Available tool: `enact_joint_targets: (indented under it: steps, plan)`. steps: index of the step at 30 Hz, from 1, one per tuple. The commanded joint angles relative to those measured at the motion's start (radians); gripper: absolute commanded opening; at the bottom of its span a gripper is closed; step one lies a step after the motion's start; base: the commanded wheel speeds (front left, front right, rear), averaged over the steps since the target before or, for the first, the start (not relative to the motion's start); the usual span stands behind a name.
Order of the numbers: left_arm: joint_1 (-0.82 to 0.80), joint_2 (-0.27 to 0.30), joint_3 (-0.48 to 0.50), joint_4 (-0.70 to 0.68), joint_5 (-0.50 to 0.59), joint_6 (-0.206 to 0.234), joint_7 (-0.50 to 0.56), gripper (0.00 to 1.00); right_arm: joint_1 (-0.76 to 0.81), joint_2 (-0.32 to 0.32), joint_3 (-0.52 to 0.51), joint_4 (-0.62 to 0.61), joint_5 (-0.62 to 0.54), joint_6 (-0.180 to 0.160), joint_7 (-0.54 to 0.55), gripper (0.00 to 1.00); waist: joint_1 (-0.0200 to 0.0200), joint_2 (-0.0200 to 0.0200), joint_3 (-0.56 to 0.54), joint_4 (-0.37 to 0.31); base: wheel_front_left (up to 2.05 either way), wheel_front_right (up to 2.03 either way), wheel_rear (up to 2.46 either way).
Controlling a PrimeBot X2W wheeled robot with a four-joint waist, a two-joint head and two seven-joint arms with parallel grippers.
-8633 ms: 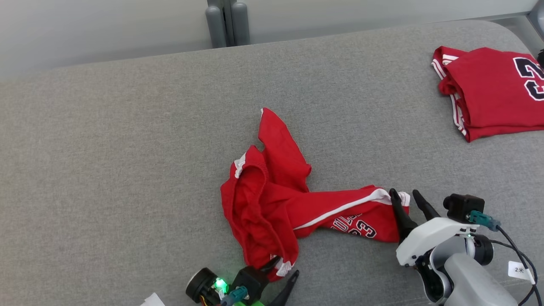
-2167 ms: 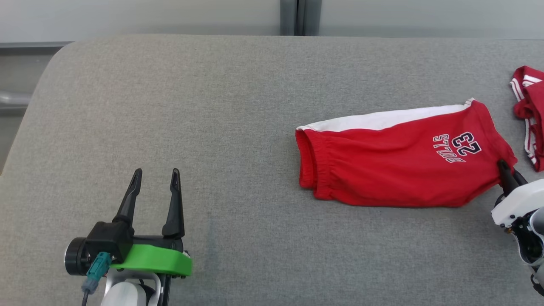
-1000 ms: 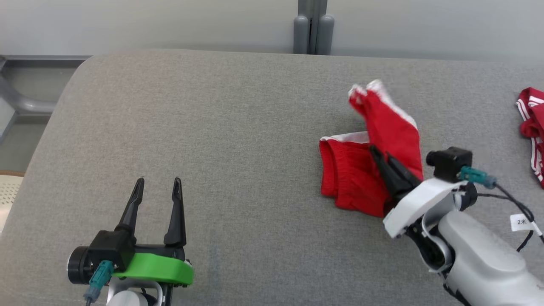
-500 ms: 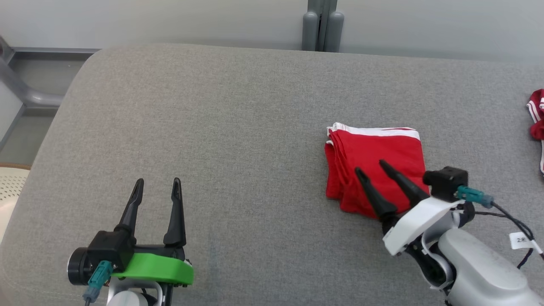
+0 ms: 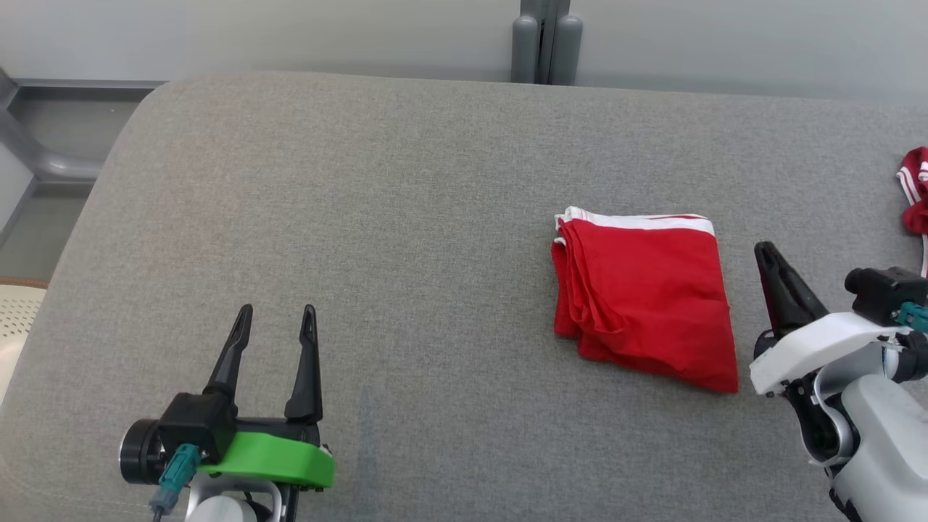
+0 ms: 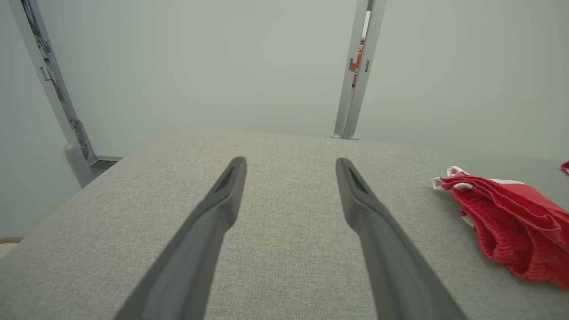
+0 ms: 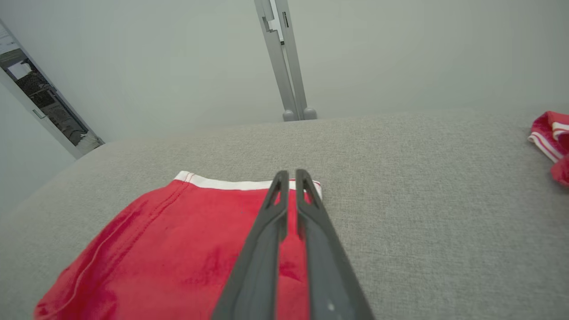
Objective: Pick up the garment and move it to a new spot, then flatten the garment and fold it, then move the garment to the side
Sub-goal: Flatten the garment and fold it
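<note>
Grey padded surface (image 5: pixel 362 181) bears folded red garment (image 5: pixel 645 304).

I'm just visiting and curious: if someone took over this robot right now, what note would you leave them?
Left gripper: open, empty, over the grey fabric surface.
Right gripper: shut, empty, just right of the folded red shorts with white trim.
Done: the shorts lie folded.
Left: move them to the side; another red garment lies at the right edge.
</note>
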Motion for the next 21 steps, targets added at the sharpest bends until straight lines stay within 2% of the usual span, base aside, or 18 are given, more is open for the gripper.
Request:
enact_joint_targets:
  steps: [1, 6, 13, 21]
  plan:
    - [-0.010, 0.003, -0.001, 0.002, 0.002, -0.008, -0.003, 1.00, -0.005, 0.013, 0.000, 0.028, -0.015, 0.000, -0.003, 0.00, 0.0000, 0.0000, 0.007, 0.005, 0.00, 0.00, 0.00]
    - [-0.026, 0.003, -0.012, 0.007, 0.005, -0.008, -0.003, 1.00, -0.048, 0.041, 0.043, 0.126, -0.091, 0.000, -0.003, 0.00, 0.0000, 0.0000, 0.021, 0.019, 0.00, 0.00, 0.00]
    - [-0.039, 0.003, -0.030, 0.013, 0.005, -0.004, -0.003, 1.00, -0.086, 0.150, 0.081, 0.233, -0.139, 0.000, -0.003, 0.00, 0.0000, 0.0000, 0.031, 0.046, 0.00, 0.00, 0.00]
    - [-0.033, 0.003, -0.043, 0.017, 0.007, 0.001, -0.003, 1.00, -0.086, 0.279, 0.202, 0.218, -0.203, 0.000, -0.003, 0.00, 0.0000, 0.0000, 0.026, 0.058, 0.00, 0.00, 0.00]
